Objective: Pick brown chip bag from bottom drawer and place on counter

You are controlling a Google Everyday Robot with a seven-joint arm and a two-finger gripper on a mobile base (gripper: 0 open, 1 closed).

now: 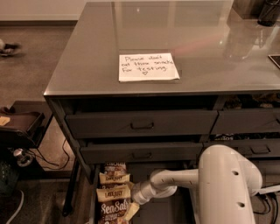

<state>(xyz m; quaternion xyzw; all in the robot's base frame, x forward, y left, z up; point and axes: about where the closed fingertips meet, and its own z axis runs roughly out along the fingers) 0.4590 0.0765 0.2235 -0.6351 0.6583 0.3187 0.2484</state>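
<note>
Several brown chip bags lie in a row at the left end of the open bottom drawer (164, 209). The nearest brown chip bag (113, 211) shows white "Sea Salt" lettering, and another one (113, 193) lies behind it with its cream band up. My gripper (131, 211) is down in the drawer at the right edge of the nearest bag, at the end of my white arm (175, 180), which reaches in from the right. The glossy grey counter (201, 39) lies above, bearing a white handwritten note (148, 67).
Two wider grey drawers with slot handles (142, 124) stand closed above the bottom one. More drawers sit at the right (249, 120). A dark object (267, 12) stands at the counter's far right corner. A low cart and cables (22, 131) are on the floor at the left.
</note>
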